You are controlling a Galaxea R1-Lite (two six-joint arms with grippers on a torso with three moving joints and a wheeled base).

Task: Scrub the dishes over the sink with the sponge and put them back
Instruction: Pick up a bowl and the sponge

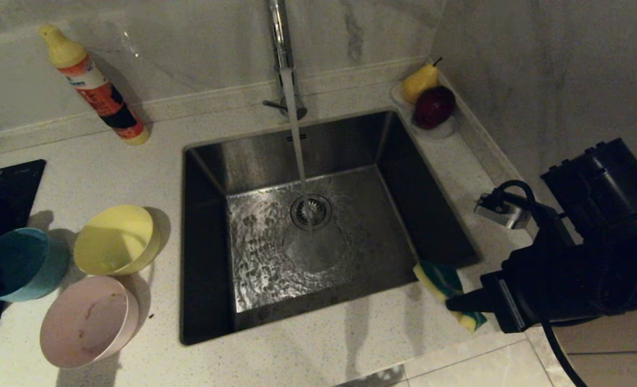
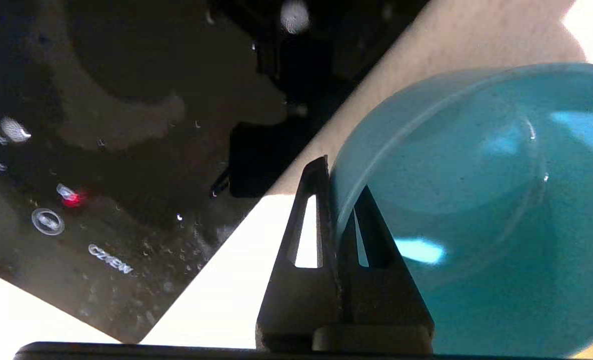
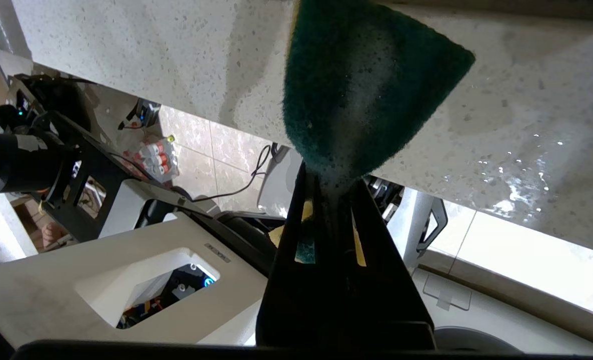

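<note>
Blue bowl [image 2: 476,200] rim pinched by left hand [image 2: 337,185], right hand [image 3: 329,185] clamping sponge [image 3: 361,85]

The left end effector [image 2: 337,200] sits at the worktop's left edge, its fingers pinched together on the rim of the light blue bowl [image 2: 476,200], one finger inside, one outside. The right end effector [image 3: 326,190] reaches in angled steeply down from the worktop's front right corner, clamped on the sponge [image 3: 361,90], its arm bulky behind.
</note>
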